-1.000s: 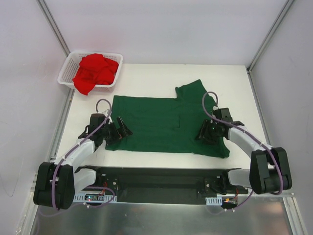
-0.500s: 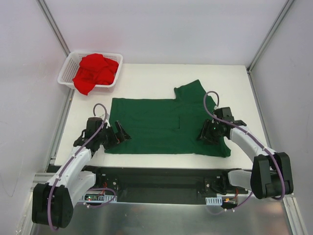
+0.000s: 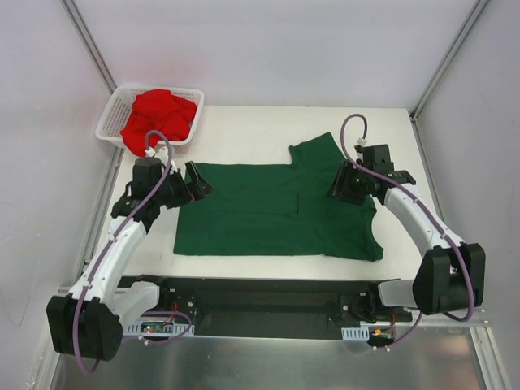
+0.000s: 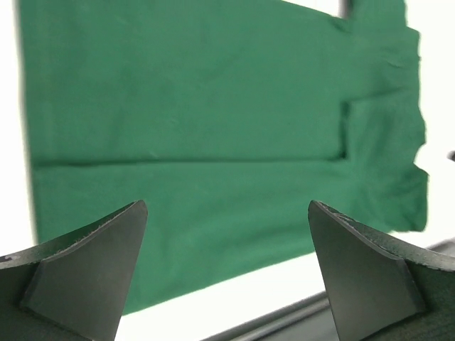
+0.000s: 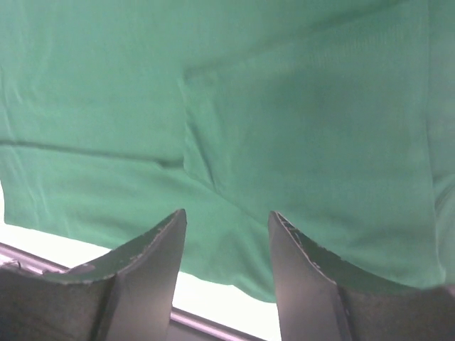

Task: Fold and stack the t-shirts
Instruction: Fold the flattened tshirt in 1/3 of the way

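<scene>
Basically green t-shirt [image 3: 268,215] flat on table [image 3: 244,130], long axis left-right; left gripper [image 3: 197,180] spread wide, right gripper [image 3: 337,185] half-spread (both empty), one near each far corner. Red t-shirt [image 3: 158,118] sits in basket [image 3: 112,114].

Top cam: fixed, high, behind arm bases, tilted down + fwd; far off, takes in whole table [image 3: 244,130]. L wrist cam: low, close, looks lengthwise along green t-shirt [image 4: 199,106]; left gripper [image 4: 227,206] fills btm corners. R wrist cam: closer yet, angled down onto shirt, right gripper [image 5: 227,214] at btm edge. Shared: all 3 catch the shirt; both wrist views overlap on its stepped fold + near table edge.
</scene>
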`<state>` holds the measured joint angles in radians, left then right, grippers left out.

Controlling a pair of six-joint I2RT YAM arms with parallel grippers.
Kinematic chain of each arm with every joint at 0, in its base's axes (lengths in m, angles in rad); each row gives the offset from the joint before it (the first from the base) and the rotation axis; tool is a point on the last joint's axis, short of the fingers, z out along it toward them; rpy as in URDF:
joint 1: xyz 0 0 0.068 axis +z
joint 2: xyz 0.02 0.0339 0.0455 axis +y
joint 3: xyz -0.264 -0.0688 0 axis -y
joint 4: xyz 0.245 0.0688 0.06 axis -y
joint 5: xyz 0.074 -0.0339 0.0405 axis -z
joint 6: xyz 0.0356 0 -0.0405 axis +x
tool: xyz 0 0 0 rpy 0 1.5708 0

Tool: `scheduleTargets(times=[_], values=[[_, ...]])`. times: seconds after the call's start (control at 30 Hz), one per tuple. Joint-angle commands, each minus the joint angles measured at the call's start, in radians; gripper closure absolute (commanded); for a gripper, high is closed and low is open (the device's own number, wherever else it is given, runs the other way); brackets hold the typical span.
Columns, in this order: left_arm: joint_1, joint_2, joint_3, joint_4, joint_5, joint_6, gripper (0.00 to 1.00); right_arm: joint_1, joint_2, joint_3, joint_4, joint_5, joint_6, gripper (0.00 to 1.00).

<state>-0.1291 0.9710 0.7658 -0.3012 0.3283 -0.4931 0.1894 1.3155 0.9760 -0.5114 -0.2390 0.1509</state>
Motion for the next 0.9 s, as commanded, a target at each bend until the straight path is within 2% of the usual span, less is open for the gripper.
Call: scheduleTargets(times=[0.0, 0.23, 0.53, 0.7, 0.8, 0.87], values=[[0.005, 0.101, 0.058, 0.052, -0.148, 0.085, 0.03, -0.005, 0.103, 0.096, 0.03, 0.023, -0.013, 0.47], [0.005, 0.259, 0.03, 0.198, -0.264, 0.077, 0.03, -0.007, 0.228, 0.197, 0.082, -0.012, 0.055, 0.47], [0.006, 0.317, -0.077, 0.454, -0.319, -0.036, 0.04, -0.007, 0.245, 0.184, 0.088, -0.029, 0.05, 0.47], [0.022, 0.392, -0.083, 0.542, -0.249, -0.042, 0.05, -0.008, 0.243, 0.174, 0.088, -0.034, 0.044, 0.47], [0.097, 0.417, -0.108, 0.623, -0.142, -0.062, 0.05, -0.008, 0.245, 0.173, 0.088, -0.04, 0.038, 0.47], [0.204, 0.426, -0.134, 0.692, -0.071, -0.103, 0.05, -0.008, 0.246, 0.168, 0.088, -0.042, 0.036, 0.47]])
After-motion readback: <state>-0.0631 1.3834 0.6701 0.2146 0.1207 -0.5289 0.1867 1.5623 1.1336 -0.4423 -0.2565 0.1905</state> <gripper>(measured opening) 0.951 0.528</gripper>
